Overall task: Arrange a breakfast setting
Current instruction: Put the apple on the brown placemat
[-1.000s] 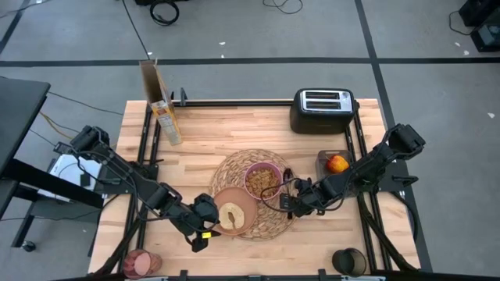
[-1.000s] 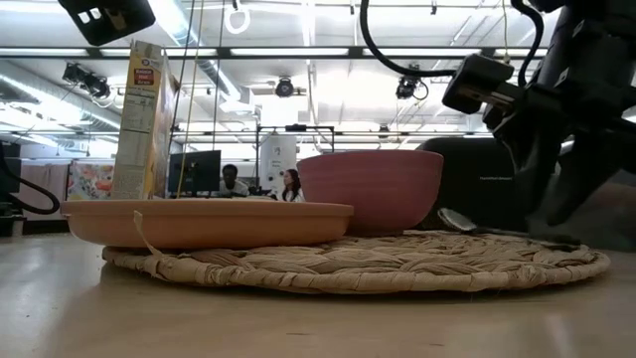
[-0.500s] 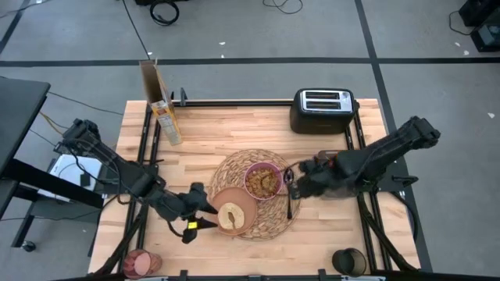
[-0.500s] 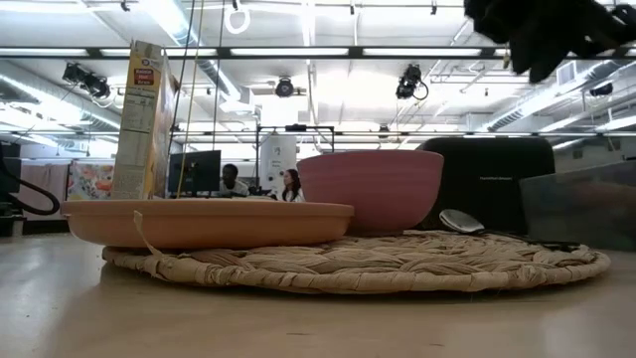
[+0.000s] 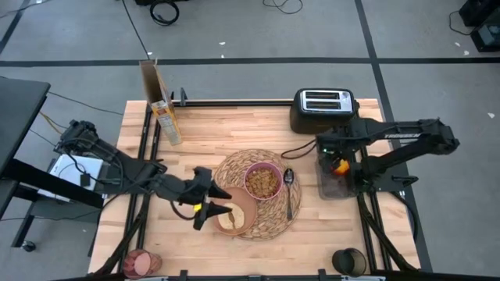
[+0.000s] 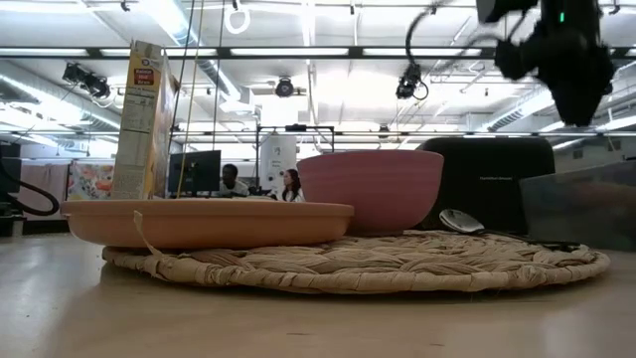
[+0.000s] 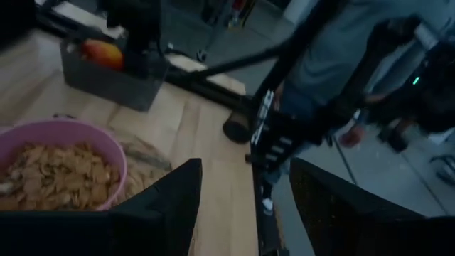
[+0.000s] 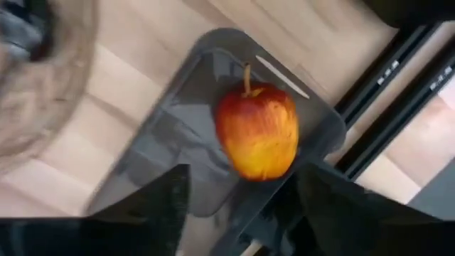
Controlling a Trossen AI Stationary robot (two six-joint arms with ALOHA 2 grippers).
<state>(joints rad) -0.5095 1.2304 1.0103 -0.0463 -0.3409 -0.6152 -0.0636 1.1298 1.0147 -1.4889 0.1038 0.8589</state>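
The round straw placemat (image 5: 269,222) lies mid-table. On it rest the pink bowl (image 5: 263,181) with cereal, the tan plate (image 5: 244,204) with the toast slice (image 5: 229,218), and the metal spoon (image 5: 288,191) right of the bowl. The red apple (image 8: 257,131) lies in a grey tray (image 5: 334,186) at the right. My right gripper (image 8: 242,213) hovers open above the apple, also shown in the high view (image 5: 332,152). My left gripper (image 5: 212,201) is open just left of the plate, touching nothing. The pinkish-red tumbler (image 5: 141,263) sits at the near left corner.
A black toaster (image 5: 324,109) stands at the far right, behind the tray. A cereal box (image 5: 160,101) stands at the far left. A dark cup (image 5: 349,261) is at the near right corner. People show in the room behind, in the low view (image 6: 234,179).
My right gripper has risen from the placemat's right side beside the spoon and gone toward the table's far right, and now hangs over the apple in the tray. The spoon has stayed on the placemat. My left gripper has shifted a little toward the far edge beside the plate.
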